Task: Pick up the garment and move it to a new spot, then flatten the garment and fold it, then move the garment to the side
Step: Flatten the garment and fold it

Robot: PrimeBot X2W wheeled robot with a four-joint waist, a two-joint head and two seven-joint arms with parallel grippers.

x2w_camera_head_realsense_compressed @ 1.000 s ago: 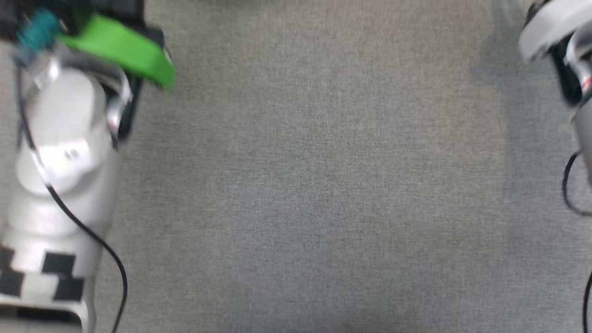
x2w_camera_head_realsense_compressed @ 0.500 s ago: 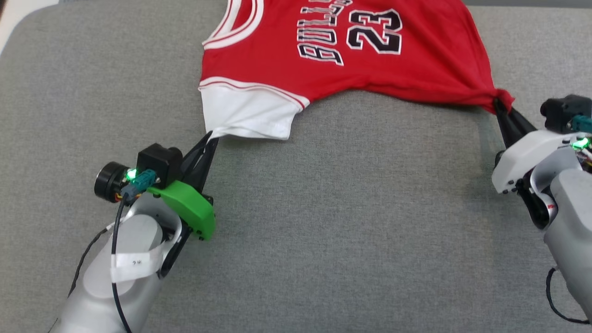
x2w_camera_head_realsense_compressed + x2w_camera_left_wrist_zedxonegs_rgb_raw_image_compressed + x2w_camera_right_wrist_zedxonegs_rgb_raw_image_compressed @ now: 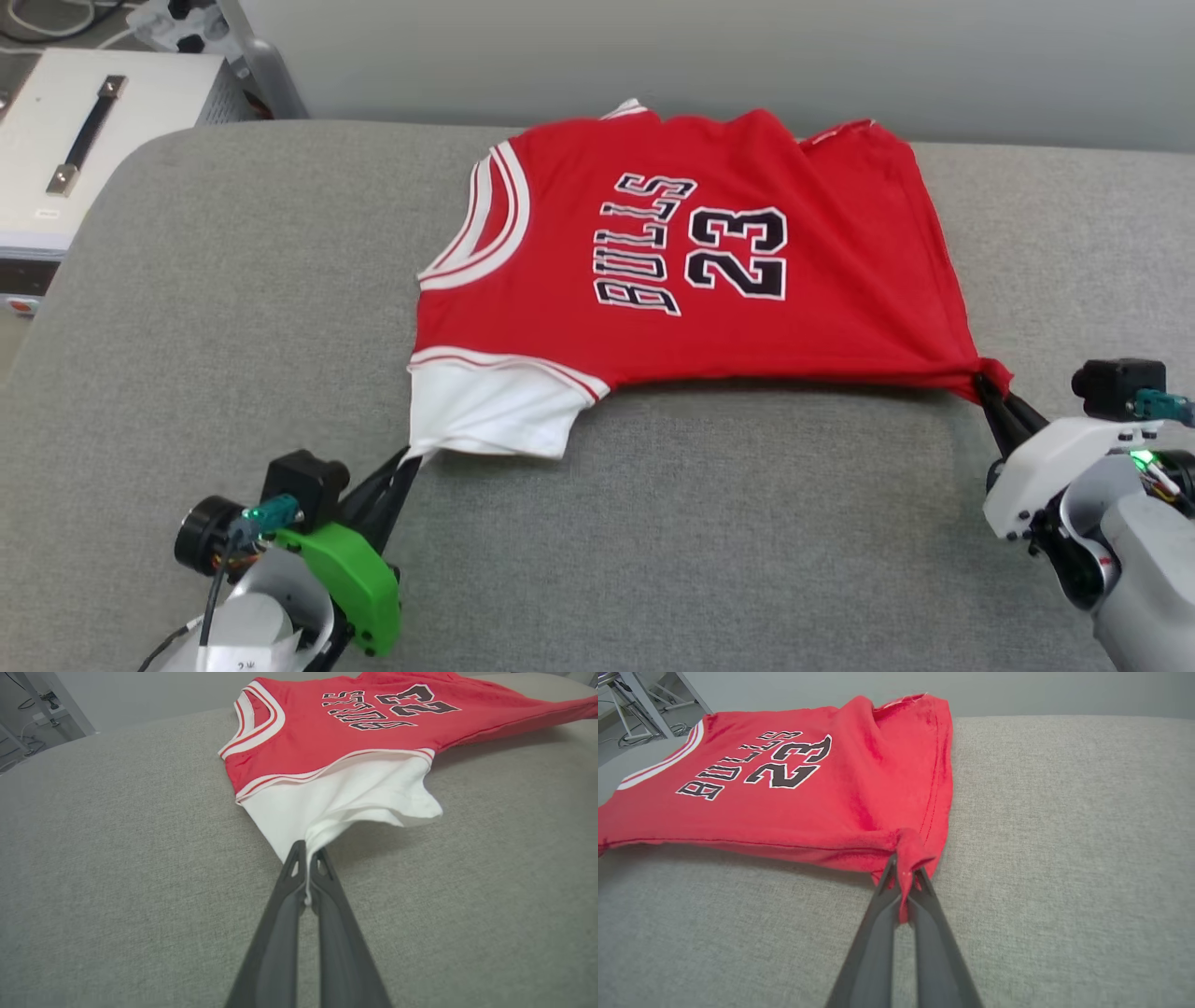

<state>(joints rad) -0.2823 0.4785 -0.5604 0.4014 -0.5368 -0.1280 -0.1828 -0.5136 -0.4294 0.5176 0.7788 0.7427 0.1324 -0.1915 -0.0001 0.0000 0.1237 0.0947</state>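
The left gripper (image 3: pixel 306 851) is clenched on the garment (image 3: pixel 672 280), its two dark fingers (image 3: pixel 280 933) pressed together with a corner of the white sleeve (image 3: pixel 485 411) pinched between the tips. Just ahead of those tips the sleeve fans out and stands a little off the grey cushioned surface (image 3: pixel 653 541), with a shadow under its free edge. Past the sleeve comes the red-and-white striped trim, then the red body. Farther ahead of this gripper lies the striped neckline (image 3: pixel 485 224). A green bracket (image 3: pixel 350 583) sits on the wrist behind the fingers.

Well apart on the left gripper's right side, the right gripper (image 3: pixel 980 381) is likewise clamped on the garment: its fingertips hold a bunched red corner of the bottom hem, which folds over the tips in a small knot. From that knot the hem runs away from this gripper toward the far edge of the surface. The side edge is drawn taut leftward toward the sleeve, slightly raised, with a dark shadow line beneath it.

Beyond both grippers the rest of the garment lies front side up on the surface. The black-and-white "BULLS 23" lettering (image 3: pixel 691 247) is between the two grippers and farther out, turned sideways. Far off to the left gripper's left, past the rounded corner of the surface, stands a white case (image 3: pixel 84 140) with a dark handle
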